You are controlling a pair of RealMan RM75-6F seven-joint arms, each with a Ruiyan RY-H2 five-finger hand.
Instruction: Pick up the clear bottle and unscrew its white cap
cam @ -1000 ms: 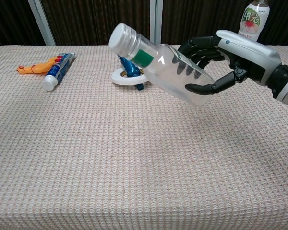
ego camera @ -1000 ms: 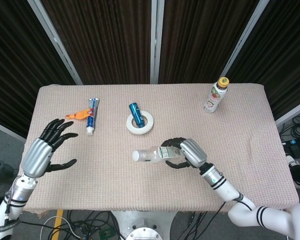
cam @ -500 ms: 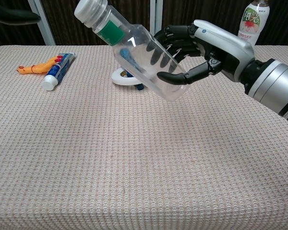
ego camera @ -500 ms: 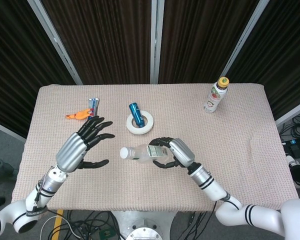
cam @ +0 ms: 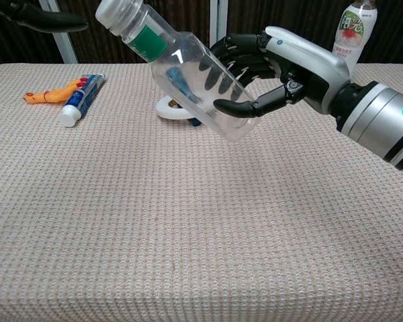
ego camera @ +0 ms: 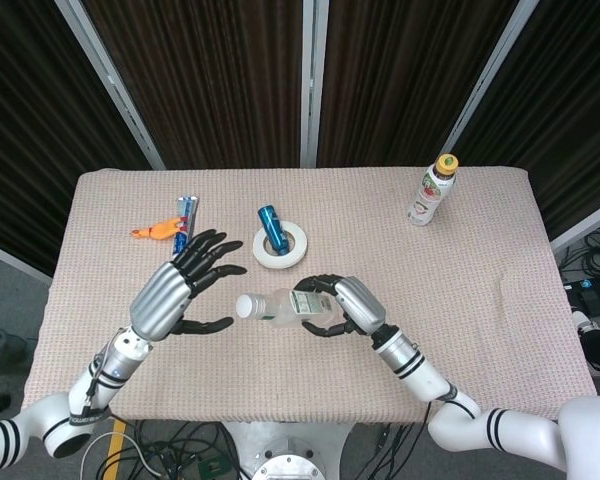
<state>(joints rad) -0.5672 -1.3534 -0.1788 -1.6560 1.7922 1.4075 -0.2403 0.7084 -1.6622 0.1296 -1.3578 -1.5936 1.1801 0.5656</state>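
**Clear bottle held aloft, cap end turned toward the empty robot hand**

The worktop (ego camera: 480,290) is covered in a beige woven cloth and carries all the loose items except the held bottle.

The right robot hand (ego camera: 342,305) holds the clear bottle (ego camera: 285,306) above the cloth, its dark fingers (cam: 238,106) wrapped round the lower body. In the chest view the bottle is tilted, base low and neck high, pointing up and to the left. Its white cap (cam: 117,12) is on, with a green label band just below it.

The left robot hand (ego camera: 180,290) hovers off the worktop near the cap end, fingers spread wide and holding nothing. It is close to the cap but not touching it. Only its dark fingertips show at the chest view's top left corner.

A juice bottle (ego camera: 431,190) with a yellow cap stands upright near the far right corner. A white tape roll (ego camera: 281,247) lies flat at the middle rear, with a blue tube (ego camera: 271,223) resting in its hole. A toothpaste tube (cam: 80,100) lies at the far left, with a small orange toy (cam: 51,94) touching its side.
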